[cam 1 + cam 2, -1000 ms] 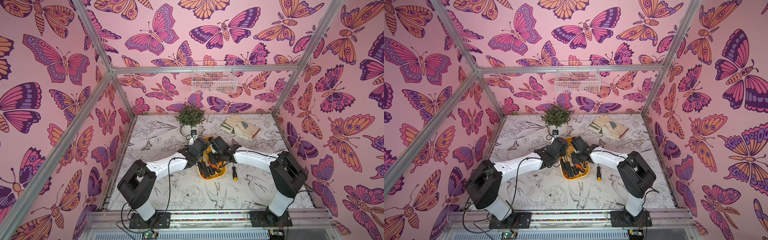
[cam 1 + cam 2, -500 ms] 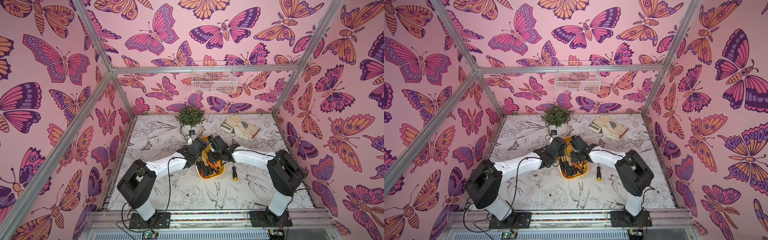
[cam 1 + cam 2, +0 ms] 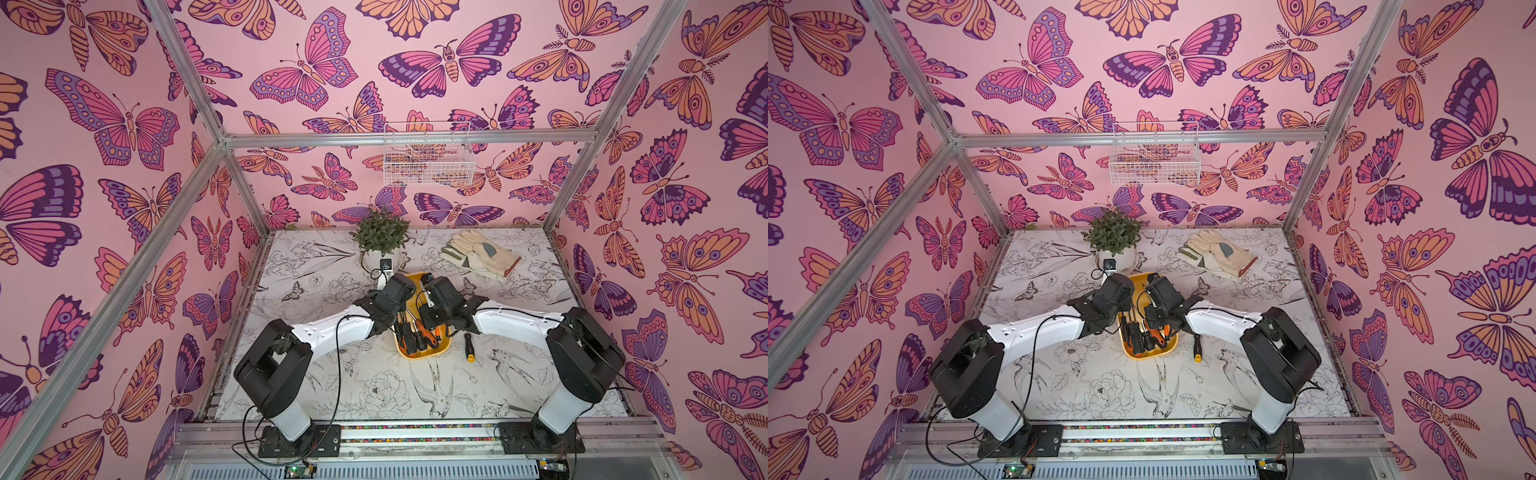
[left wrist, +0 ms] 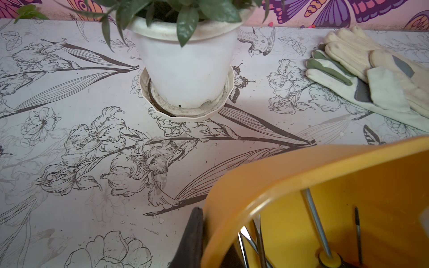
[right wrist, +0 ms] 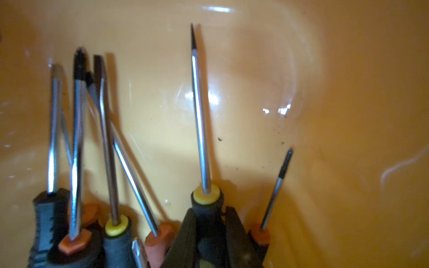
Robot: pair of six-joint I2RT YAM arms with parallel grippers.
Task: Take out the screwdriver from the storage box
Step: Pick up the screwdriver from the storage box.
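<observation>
Lower centre of the right wrist view, inside the storage box (image 5: 267, 69): screwdriver (image 5: 200, 120), black handle clamped in the right gripper (image 5: 206, 222). Lift straight up, clear of the neighbouring screwdrivers (image 5: 109, 162) at lower left. Steady the box with the left gripper (image 4: 212, 246), pinched shut on its rim.

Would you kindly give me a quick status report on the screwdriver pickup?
Left gripper shut on storage box rim. Right gripper shut on black-handled screwdriver, inside the box. Other screwdrivers lie alongside, none crossing it.
</observation>
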